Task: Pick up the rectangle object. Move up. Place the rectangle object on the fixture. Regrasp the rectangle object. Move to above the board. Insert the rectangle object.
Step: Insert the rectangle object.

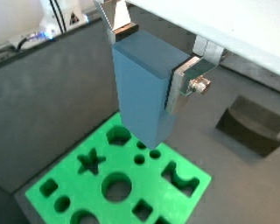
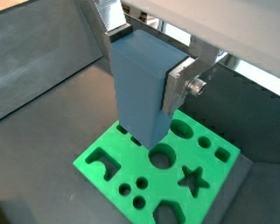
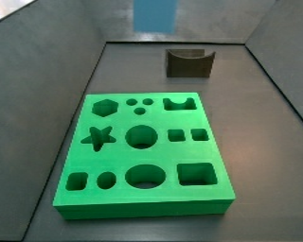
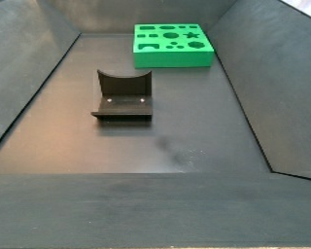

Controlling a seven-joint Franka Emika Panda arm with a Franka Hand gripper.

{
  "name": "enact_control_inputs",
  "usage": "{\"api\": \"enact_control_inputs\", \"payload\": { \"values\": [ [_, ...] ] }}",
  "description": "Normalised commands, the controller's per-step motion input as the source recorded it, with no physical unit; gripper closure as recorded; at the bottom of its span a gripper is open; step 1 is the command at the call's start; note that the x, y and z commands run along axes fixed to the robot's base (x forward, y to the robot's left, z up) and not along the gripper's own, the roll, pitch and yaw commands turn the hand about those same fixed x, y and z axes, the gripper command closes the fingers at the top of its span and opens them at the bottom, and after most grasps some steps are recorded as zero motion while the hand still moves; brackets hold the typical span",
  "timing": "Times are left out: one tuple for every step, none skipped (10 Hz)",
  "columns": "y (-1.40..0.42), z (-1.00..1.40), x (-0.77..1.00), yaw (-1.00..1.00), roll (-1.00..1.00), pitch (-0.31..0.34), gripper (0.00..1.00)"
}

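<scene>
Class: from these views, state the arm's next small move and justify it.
Probably a short sideways shift, then descent: the gripper holds the rectangle object upright above the board, its lower end over the board's edge, not yet in any cut-out. The fixture stands empty.

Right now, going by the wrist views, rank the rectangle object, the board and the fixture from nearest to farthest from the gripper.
1. The rectangle object: clamped between the fingers of the gripper, touching it.
2. The board: on the floor directly below the block's lower end, apart from it.
3. The fixture: on the floor off to the side, clear of the board.
</scene>
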Motion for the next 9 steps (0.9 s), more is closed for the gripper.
{"api": "enact_control_inputs", "payload": {
  "values": [
    [-0.27,-0.3,0.27,0.25,0.0,-0.043,1.0],
    [-0.3,-0.29,0.27,0.38,0.0,-0.033,1.0],
    [-0.3,-0.24,0.25,0.4,0.0,-0.04,1.0],
    [-0.29,-0.17,0.24,0.44,0.0,-0.007,1.0],
    [-0.3,-0.17,0.21,0.39,0.0,-0.03,1.0],
    [-0.33,-0.23,0.19,0.36,0.0,-0.061,1.0],
    [-0.36,-0.26,0.17,0.33,0.0,-0.087,1.0],
    [-0.37,-0.24,0.13,0.18,0.0,-0.124,1.0],
    [-0.45,-0.25,0.12,0.08,0.09,-0.137,1.0]
  ]
}}
